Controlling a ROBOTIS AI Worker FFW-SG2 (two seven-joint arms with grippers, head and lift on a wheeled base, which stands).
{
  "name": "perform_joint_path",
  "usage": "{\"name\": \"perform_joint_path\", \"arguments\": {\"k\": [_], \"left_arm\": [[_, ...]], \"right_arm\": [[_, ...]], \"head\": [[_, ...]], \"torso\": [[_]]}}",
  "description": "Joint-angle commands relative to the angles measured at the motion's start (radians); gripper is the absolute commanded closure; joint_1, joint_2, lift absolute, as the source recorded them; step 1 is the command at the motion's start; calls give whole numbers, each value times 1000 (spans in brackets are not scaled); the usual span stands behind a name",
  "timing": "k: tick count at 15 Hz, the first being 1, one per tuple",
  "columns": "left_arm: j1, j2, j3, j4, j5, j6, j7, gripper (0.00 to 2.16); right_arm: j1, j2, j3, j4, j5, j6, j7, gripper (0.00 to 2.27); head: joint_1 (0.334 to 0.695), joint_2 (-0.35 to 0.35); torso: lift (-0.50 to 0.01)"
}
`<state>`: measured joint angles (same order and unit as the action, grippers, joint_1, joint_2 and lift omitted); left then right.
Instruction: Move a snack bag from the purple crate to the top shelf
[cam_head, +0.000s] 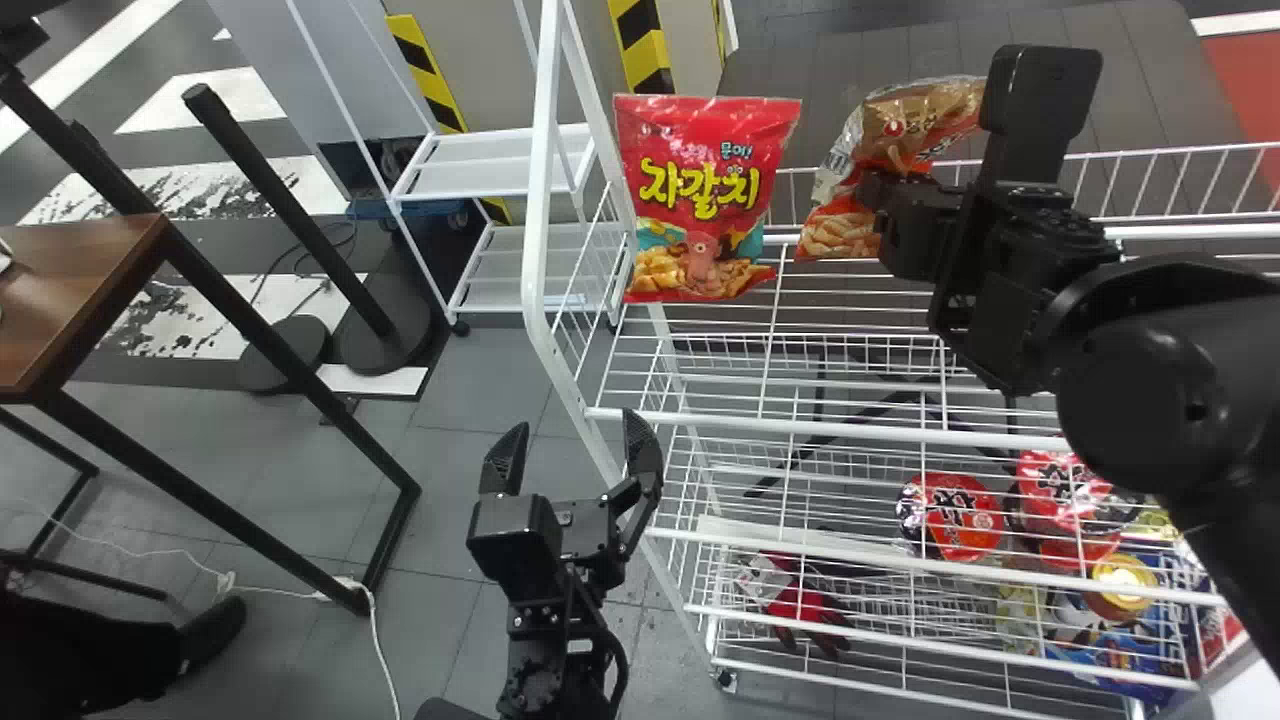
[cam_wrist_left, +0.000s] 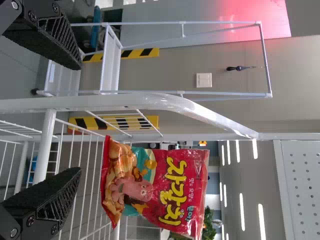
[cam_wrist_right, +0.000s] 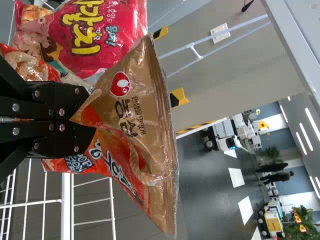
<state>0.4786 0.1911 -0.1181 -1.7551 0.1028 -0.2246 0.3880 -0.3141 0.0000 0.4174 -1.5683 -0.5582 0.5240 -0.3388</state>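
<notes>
Crinkled, glossy plastic snack bag (cam_wrist_right: 142, 100), shiny red plastic packet (cam_head: 705, 140), smooth white-painted metal rack (cam_head: 541, 150), wood-look table (cam_head: 80, 290) with smooth top, matt grey floor (cam_head: 450, 460)

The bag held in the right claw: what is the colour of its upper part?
Golden brown, best seen in the right wrist view.

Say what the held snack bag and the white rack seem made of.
Held snack bag: thin, glossy plastic film, perhaps foil-lined, judging by its creases and glints. White rack: probably metal, smoothly painted or plastic-coated, judging by slender rods and highlights.
</notes>
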Motion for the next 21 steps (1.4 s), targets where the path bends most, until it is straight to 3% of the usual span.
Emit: {"name": "perform_joint_path", "arguments": {"k": [1,6,20,21], "left_arm": [[0,-1,0,0,0,0,0,93],[0,-1,0,0,0,0,0,93],[-6,-1,0,12,0,0,0,93],[-8,-1,0,14,0,0,0,93]], "right_arm": [[-10,1,-3,1,-2,9,-16,2057],[-22,1,-3,1,-17,126,-86,2057],[-100,1,-8,91,-52,215,-100,1997],[-103,1,-8,100,-54,215,-100,1899]], "head": [[695,300],[695,292],[695,288],[695,288]], "torso": [[-1],[-1],[-1],[-1]]}}
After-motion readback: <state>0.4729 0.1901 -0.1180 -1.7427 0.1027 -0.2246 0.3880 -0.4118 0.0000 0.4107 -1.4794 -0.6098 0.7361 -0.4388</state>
